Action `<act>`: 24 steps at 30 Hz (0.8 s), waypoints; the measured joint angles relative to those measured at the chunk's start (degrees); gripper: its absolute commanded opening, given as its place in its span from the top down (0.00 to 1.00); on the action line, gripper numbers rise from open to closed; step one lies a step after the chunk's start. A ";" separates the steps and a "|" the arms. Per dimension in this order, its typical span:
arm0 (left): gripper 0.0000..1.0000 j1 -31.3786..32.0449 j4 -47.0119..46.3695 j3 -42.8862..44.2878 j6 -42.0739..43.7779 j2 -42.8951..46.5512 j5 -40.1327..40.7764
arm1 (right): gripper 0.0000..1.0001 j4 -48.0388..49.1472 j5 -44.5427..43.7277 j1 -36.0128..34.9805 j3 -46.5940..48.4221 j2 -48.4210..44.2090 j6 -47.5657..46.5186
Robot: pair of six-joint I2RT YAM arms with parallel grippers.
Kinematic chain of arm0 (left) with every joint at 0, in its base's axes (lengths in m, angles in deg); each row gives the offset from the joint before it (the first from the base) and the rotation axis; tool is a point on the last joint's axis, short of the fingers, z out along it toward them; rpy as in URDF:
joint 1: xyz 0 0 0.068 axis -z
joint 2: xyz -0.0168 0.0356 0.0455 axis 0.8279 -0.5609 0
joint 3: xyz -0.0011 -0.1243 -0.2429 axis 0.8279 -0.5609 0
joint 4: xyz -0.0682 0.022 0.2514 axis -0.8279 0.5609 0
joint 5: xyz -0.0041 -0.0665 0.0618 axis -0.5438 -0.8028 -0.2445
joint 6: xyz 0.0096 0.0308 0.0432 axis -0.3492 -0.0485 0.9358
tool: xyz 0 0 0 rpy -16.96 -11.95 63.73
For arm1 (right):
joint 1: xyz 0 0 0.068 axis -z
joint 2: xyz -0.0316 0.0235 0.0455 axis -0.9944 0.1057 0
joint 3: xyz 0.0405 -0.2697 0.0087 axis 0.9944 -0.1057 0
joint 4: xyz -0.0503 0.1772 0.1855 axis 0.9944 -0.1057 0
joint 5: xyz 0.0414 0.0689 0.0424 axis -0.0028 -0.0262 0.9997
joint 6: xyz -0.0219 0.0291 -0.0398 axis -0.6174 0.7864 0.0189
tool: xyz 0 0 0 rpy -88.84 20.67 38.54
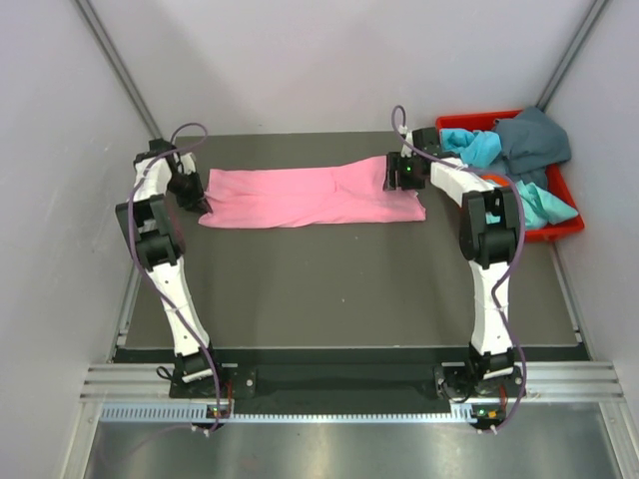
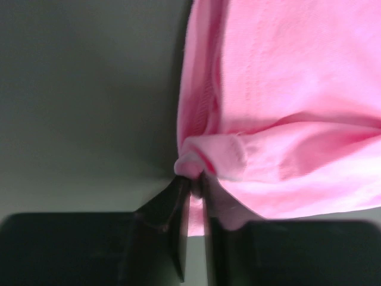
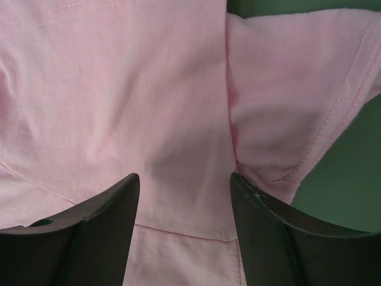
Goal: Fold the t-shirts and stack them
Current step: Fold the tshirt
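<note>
I have my left gripper (image 2: pixel 191 185) pinching what looks like a hem fold of the soft, limp bright pink cotton t-shirt (image 1: pixel 305 197) just ahead, while my right gripper (image 3: pixel 184 196) hangs spread above its sleeve end.

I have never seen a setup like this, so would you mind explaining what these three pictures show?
Two robot arms are bolted at the near edge of a dark table. The wide picture comes from a camera above and behind them; the other two come from cameras on each wrist. A pink t-shirt lies folded into a long, narrow strip. The left gripper has closed on a bunched edge of it. The right gripper hangs open over the shirt's other end, near a sleeve. A red bin at the far right holds more t-shirts, turquoise and dark teal-grey.
</note>
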 measured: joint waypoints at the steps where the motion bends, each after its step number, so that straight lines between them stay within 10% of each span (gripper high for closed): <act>1: 0.98 0.04 -0.09 -0.11 0.46 -0.17 -0.59 | 0.38 0.00 -0.24 0.04 0.02 0.00 0.13; 24: 1.00 -0.02 1.11 -22.60 1.16 12.74 -1.99 | 0.40 -1.29 -2.62 -0.61 11.21 7.10 0.87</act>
